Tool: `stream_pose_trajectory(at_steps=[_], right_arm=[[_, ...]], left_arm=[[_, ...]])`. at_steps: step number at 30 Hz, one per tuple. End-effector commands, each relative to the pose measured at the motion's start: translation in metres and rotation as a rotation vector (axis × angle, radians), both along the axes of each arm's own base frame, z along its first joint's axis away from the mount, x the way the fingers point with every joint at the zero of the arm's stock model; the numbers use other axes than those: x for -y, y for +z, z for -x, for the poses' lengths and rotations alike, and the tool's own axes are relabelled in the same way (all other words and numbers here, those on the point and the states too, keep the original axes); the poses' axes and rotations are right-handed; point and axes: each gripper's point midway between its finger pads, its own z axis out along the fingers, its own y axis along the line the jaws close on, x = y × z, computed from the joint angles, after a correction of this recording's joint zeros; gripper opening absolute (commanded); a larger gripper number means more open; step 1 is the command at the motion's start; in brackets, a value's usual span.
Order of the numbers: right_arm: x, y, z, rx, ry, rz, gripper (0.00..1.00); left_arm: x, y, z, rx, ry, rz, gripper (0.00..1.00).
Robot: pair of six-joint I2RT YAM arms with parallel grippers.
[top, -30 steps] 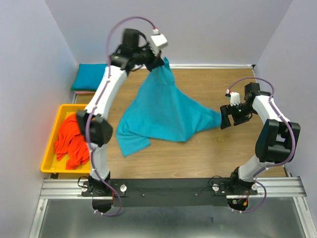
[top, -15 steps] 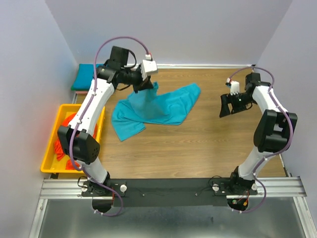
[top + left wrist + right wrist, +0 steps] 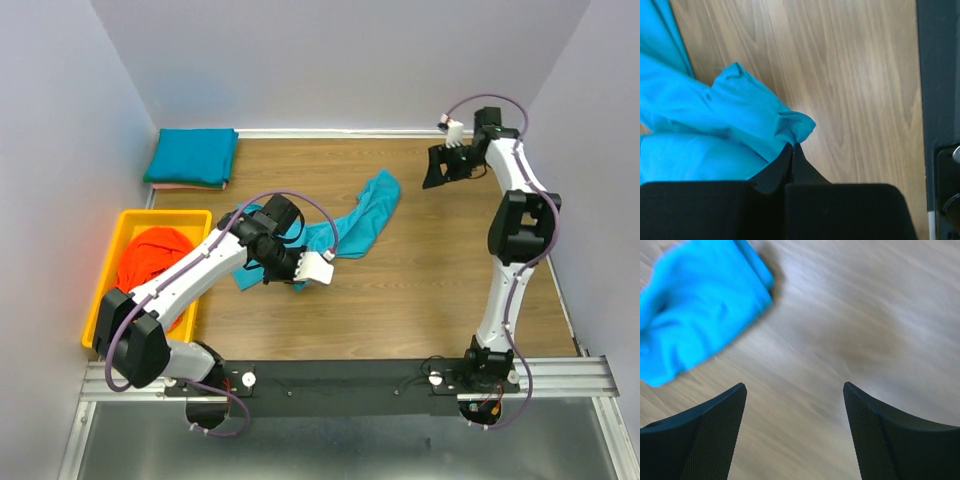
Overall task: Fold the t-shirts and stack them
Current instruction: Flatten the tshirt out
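A teal t-shirt (image 3: 352, 218) lies crumpled on the wooden table, stretched from the middle toward the near left. My left gripper (image 3: 295, 282) is low at its near end, shut on a bunched edge of the teal cloth (image 3: 788, 125) that sticks out past the fingertips (image 3: 799, 161). My right gripper (image 3: 436, 168) is at the far right, open over bare wood, well apart from the shirt. In the right wrist view the teal cloth (image 3: 700, 300) shows only at the upper left, beyond the spread fingers (image 3: 715, 420). A folded teal t-shirt (image 3: 192, 156) rests at the back left corner. An orange-red t-shirt (image 3: 150, 262) lies bunched in the tray.
The yellow tray (image 3: 196, 216) sits at the table's left edge, next to the left arm. Something pinkish (image 3: 170, 185) shows under the folded shirt. A black rail (image 3: 350, 378) runs along the near edge. Walls close in the left, back and right sides.
The left gripper swung from high at the back down to the near left, dragging the teal shirt, which collapsed into a crumpled strip. The right gripper moved away to the far right, its jaws narrowing slightly.
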Motion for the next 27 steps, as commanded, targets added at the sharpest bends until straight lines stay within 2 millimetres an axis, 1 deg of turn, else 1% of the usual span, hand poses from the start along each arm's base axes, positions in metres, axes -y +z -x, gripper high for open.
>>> stream_pose_trajectory(at_steps=[1, 2, 3, 5, 8, 11, 12, 14, 17, 20, 22, 25, 27], right_arm=[[-0.056, -0.004, -0.021, 0.010, 0.071, -0.049, 0.86], [-0.065, -0.010, -0.028, 0.015, 0.089, -0.044, 0.87], [-0.078, -0.012, -0.030, 0.020, 0.111, -0.040, 0.88], [-0.096, -0.021, -0.037, 0.020, 0.140, -0.041, 0.89], [-0.113, -0.025, -0.040, 0.023, 0.172, -0.066, 0.89], [-0.125, -0.028, -0.041, 0.050, 0.213, -0.058, 0.89], [-0.125, -0.033, -0.042, 0.054, 0.219, -0.056, 0.89], [-0.127, -0.031, -0.046, 0.072, 0.225, -0.067, 0.89], [-0.136, -0.030, -0.054, 0.098, 0.228, -0.102, 0.89], [-0.144, -0.030, -0.050, 0.084, 0.249, -0.148, 0.88], [-0.153, -0.029, -0.043, 0.065, 0.271, -0.198, 0.83], [-0.156, -0.036, -0.033, 0.020, 0.271, -0.229, 0.71], [-0.156, -0.046, -0.028, -0.009, 0.266, -0.232, 0.65]], left_arm=[[-0.021, -0.007, -0.004, 0.131, -0.043, -0.101, 0.00], [-0.024, -0.009, -0.005, 0.141, -0.045, -0.116, 0.00], [-0.025, -0.011, -0.003, 0.140, -0.049, -0.126, 0.00], [-0.031, -0.018, 0.000, 0.142, -0.053, -0.147, 0.00], [-0.035, -0.023, 0.000, 0.162, -0.050, -0.165, 0.00], [-0.035, -0.025, 0.001, 0.154, -0.049, -0.164, 0.00], [-0.035, -0.026, 0.002, 0.152, -0.051, -0.164, 0.00], [-0.035, -0.027, 0.002, 0.151, -0.050, -0.163, 0.00], [-0.036, -0.030, 0.004, 0.147, -0.055, -0.165, 0.00], [-0.037, -0.030, 0.004, 0.150, -0.054, -0.167, 0.00], [-0.038, -0.029, 0.002, 0.161, -0.050, -0.168, 0.00], [-0.038, -0.029, -0.001, 0.174, -0.039, -0.170, 0.00], [-0.038, -0.028, -0.002, 0.177, -0.034, -0.169, 0.00]])
